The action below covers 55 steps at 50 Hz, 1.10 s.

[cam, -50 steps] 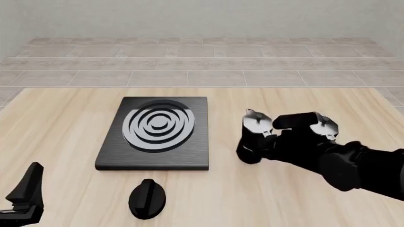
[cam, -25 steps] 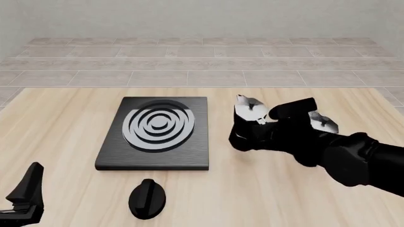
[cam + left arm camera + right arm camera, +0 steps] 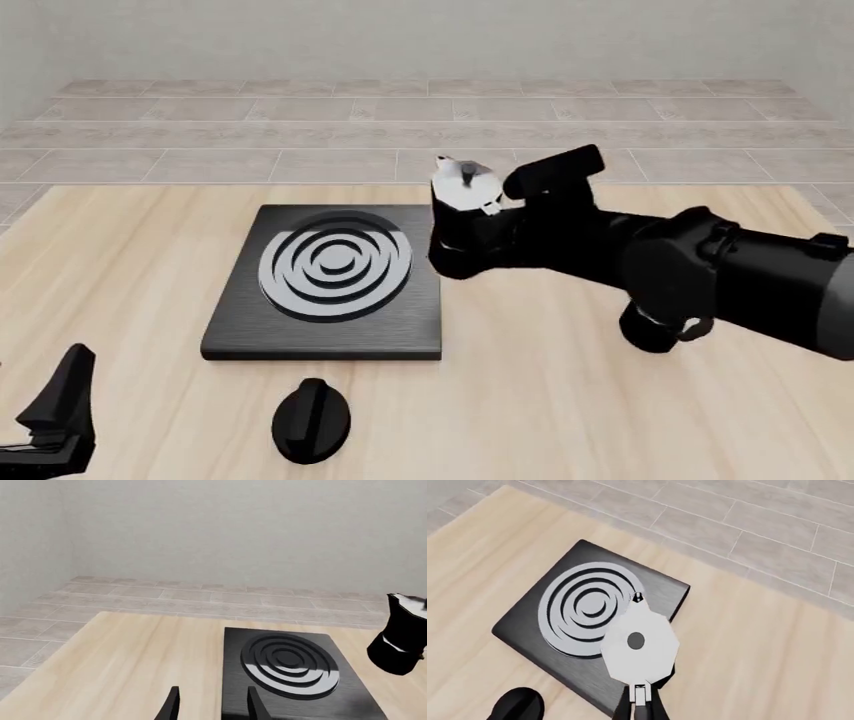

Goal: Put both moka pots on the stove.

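Note:
One moka pot, black with a silvery lid, hangs in the air over the right edge of the stove. My right gripper is shut on its handle side. From the right wrist view, the pot's lid overlaps the ring burner's rim on the stove, with the gripper behind the handle. The left wrist view shows the same pot beside the stove. My left gripper rests low at the near left, open and holding nothing. The other moka pot is on the table at the right, partly hidden under my right arm.
A black oval knob lies on the wooden table in front of the stove. My right arm stretches across the table's right half. Grey tiled floor and a pale wall lie beyond the table's far edge.
The right gripper has lifted the moka pot off the table and carried it up and left, from right of the stove to above its right edge. The left arm has not moved.

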Motion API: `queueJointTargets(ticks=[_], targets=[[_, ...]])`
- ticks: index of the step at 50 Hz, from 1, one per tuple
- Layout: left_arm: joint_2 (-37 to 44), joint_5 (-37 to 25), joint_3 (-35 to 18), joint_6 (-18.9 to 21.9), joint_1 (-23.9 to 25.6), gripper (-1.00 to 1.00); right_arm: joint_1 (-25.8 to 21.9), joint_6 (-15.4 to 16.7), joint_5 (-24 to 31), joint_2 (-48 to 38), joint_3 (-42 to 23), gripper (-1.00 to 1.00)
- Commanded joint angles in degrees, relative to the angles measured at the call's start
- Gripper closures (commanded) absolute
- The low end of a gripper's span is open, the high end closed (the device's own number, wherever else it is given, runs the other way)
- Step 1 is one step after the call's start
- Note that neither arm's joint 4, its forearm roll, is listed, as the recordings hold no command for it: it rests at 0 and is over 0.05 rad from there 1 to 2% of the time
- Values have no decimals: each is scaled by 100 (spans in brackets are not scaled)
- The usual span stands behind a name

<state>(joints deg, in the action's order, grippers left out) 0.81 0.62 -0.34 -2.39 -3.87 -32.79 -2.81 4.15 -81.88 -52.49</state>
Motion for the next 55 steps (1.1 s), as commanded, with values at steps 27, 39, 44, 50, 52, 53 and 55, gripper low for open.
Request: queueJointTargets(ticks=[27, 39, 44, 50, 52, 53, 55], targets=[[-41, -25, -1, 11, 5, -100, -869, 45, 1042, -1744, -3163, 100], [-29, -11, -1, 11, 8, -100, -1011, 40, 1090, -2316, -3848, 100], [-59, -6, 10, 10, -16, -100, -973, 13, 1094, -2596, -4110, 100], [-65, -7, 1, 21, -28, -100, -981, -84, 1089, -2842, -4383, 100], [-63, -3, 4, 22, -30, -100, -1024, -153, 1126, -2929, -4528, 100], [-64, -22, -14, 25, -28, -100, -1026, -146, 1137, -2971, -4585, 100], [-59, -31, -30, 34, -23, -100, -1044, -129, 1171, -3082, -4735, 100]])
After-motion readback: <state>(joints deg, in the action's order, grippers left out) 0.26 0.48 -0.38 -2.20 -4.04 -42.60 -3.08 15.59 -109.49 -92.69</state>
